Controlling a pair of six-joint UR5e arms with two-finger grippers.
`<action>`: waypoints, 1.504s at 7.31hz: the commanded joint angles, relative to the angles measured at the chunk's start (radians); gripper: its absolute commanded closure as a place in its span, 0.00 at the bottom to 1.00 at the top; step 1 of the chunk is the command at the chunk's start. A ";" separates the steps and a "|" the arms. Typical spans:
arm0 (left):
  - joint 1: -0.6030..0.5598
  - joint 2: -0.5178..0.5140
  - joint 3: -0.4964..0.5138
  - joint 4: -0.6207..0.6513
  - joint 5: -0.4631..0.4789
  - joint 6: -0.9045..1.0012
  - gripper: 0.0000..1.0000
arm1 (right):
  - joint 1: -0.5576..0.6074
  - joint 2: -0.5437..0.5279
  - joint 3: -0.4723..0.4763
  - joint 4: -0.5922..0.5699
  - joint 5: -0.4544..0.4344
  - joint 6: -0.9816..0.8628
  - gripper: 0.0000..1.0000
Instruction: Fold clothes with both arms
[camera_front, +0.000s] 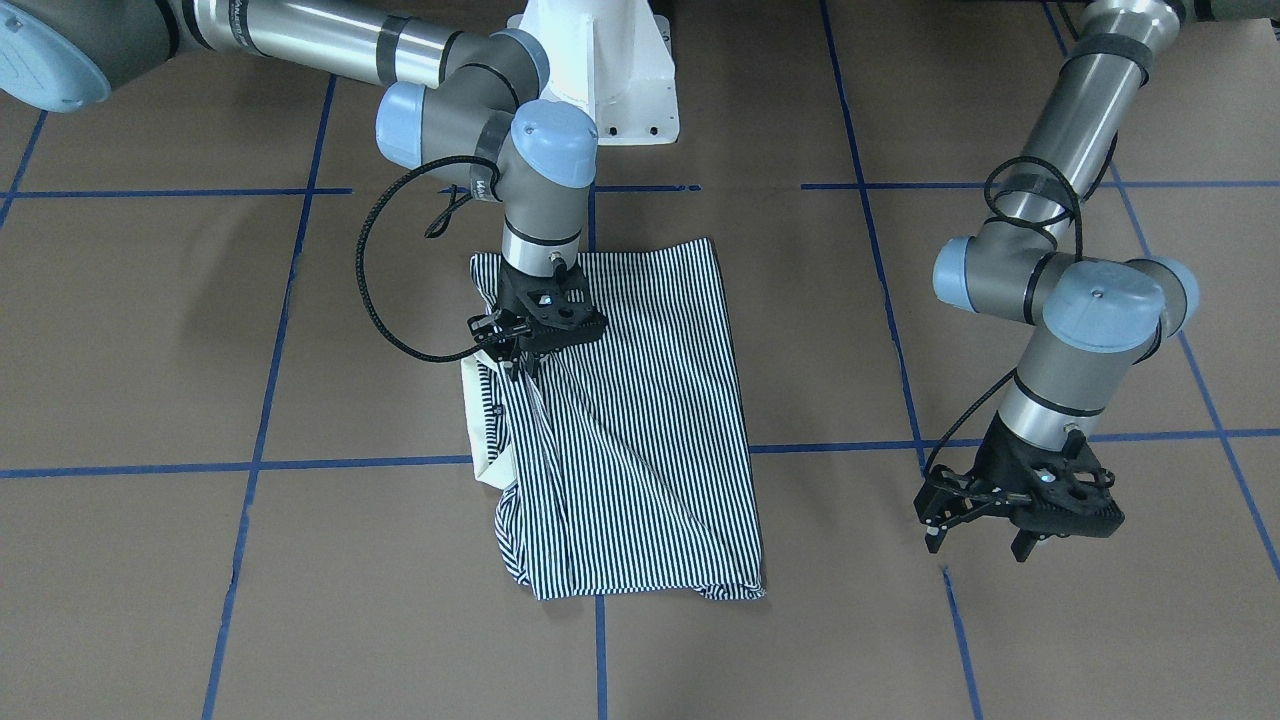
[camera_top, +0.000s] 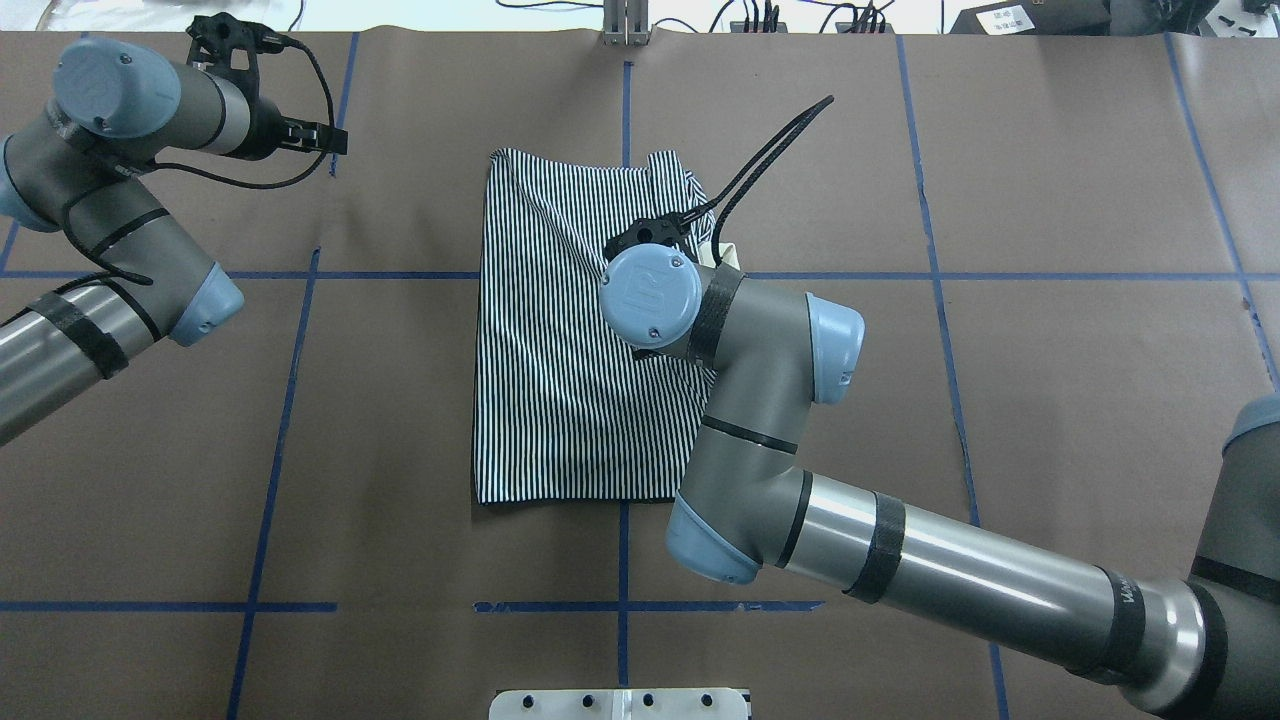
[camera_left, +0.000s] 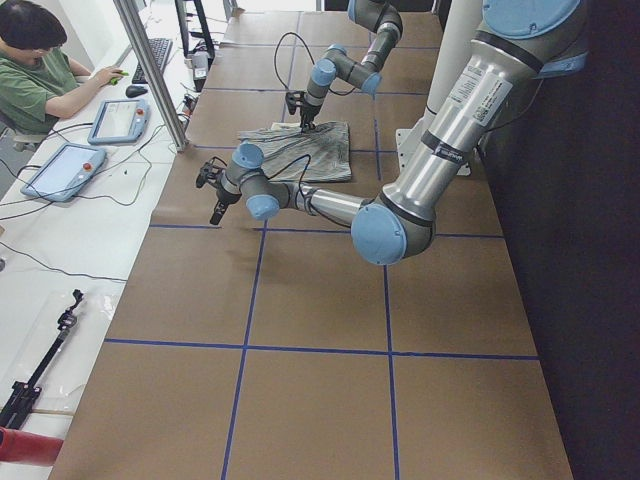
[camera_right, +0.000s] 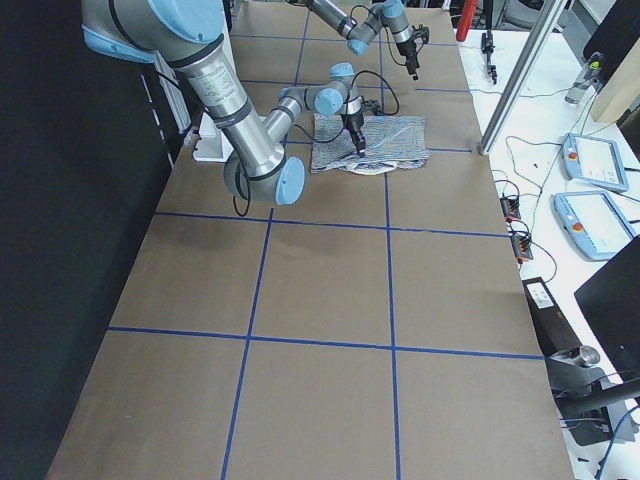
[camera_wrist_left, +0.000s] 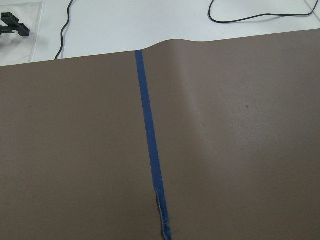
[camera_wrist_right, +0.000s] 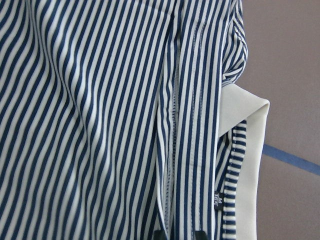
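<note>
The striped polo shirt (camera_front: 640, 420) lies folded into a rough rectangle mid-table, also seen in the overhead view (camera_top: 560, 370). Its cream collar (camera_front: 485, 440) sticks out at one side edge. My right gripper (camera_front: 517, 368) stands straight down on the shirt near the collar, closing on a fold of striped fabric. In the right wrist view the fold (camera_wrist_right: 180, 150) runs down between the fingertips, beside the collar (camera_wrist_right: 247, 150). My left gripper (camera_front: 975, 540) is open and empty, hovering over bare table well away from the shirt. The left wrist view shows table, cables and a black object.
The brown table cover (camera_top: 1050, 400) carries a grid of blue tape lines (camera_wrist_left: 150, 150). The white pedestal base (camera_front: 610, 70) stands behind the shirt. An operator (camera_left: 40, 70) sits at a side desk with teach pendants (camera_left: 60, 170) beyond the table's far edge.
</note>
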 joint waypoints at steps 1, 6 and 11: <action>0.000 0.000 0.000 0.000 0.000 0.000 0.00 | 0.000 0.005 -0.006 0.000 0.001 0.001 0.68; 0.000 0.000 0.000 -0.002 0.000 0.000 0.00 | -0.007 0.003 -0.004 0.012 -0.001 0.007 1.00; 0.003 0.000 -0.002 -0.002 0.000 -0.002 0.00 | 0.001 -0.159 0.152 0.055 0.027 -0.004 1.00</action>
